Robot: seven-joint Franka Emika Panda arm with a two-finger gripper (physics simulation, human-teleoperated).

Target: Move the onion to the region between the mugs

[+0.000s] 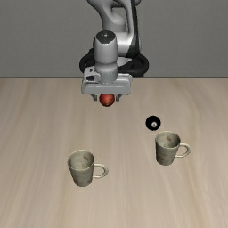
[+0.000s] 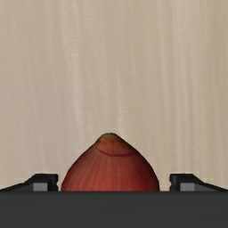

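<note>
Onion (image 2: 109, 167) between the open fingers (image 2: 43, 182)

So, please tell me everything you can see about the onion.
The onion is reddish brown, with a smooth, slightly glossy skin. Its body is round and narrows to a small dull tip that points away from the gripper. It looks whole and unpeeled. It sits between the two fingers, which stand open at its sides, over the pale wooden table. I cannot tell whether it touches the table.
</note>
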